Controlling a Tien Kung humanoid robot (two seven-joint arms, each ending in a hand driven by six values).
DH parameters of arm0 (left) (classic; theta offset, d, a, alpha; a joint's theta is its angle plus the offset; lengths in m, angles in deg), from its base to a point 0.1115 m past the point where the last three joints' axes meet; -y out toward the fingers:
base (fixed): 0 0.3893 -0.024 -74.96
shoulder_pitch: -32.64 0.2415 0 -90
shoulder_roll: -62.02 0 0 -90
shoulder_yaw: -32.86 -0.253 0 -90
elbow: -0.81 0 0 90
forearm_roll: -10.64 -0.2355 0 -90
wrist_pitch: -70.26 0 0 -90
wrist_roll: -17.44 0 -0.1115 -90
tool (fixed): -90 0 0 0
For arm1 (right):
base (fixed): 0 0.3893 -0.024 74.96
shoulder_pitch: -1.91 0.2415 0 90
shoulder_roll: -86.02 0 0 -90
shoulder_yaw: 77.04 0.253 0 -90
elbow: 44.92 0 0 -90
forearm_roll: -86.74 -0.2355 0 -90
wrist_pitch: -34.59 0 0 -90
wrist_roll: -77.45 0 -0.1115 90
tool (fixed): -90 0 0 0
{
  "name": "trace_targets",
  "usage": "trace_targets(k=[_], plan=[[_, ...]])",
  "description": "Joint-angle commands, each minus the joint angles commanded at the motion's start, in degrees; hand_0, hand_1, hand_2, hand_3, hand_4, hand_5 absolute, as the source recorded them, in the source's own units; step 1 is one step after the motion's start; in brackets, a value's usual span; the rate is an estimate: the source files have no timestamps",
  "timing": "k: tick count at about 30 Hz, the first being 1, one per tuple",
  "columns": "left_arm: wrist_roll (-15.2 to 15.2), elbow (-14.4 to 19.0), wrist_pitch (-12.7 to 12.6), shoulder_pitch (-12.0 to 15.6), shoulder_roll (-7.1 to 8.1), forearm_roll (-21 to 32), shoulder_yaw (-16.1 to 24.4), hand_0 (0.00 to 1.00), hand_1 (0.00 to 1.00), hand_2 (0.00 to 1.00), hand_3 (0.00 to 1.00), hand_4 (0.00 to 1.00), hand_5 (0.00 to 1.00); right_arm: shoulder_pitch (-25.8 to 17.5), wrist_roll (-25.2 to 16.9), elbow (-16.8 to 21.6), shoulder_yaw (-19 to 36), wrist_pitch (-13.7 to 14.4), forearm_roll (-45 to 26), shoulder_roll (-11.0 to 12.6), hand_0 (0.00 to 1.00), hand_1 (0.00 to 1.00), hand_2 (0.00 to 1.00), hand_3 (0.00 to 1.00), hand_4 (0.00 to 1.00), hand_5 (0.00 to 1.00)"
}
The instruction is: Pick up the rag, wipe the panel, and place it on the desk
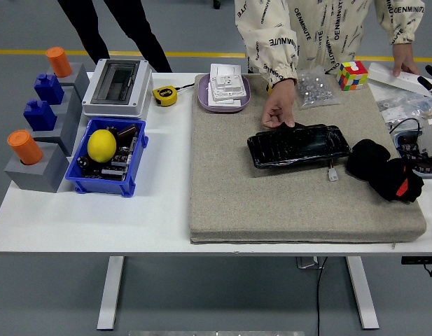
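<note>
The black panel (298,145) lies flat mid-mat (272,203), long axis running left-right, and a person's hand (279,106) presses its far-left corner. The rag (384,170) is bunched just right of it. My right hand (431,78) is cut off at the edge, so can't tell its grip.

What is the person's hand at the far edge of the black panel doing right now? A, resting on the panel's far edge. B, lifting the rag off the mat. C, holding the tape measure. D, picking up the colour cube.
A: the person's hand rests on the far edge of the black panel, while the black rag lies untouched on the mat to its right.
</note>
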Motion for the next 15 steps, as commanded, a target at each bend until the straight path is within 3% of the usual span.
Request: trace_targets(k=[15], plan=[[-0.02, 0.0, -0.02, -0.02, -0.11, 0.03, 0.12, 0.64, 0.689, 0.722, 0.565, 0.592, 0.468, 0.03, 0.11, 0.0, 0.34, -0.95, -1.56, -0.02, 0.732, 0.7, 0.777, 0.753, 0.998, 0.656]])
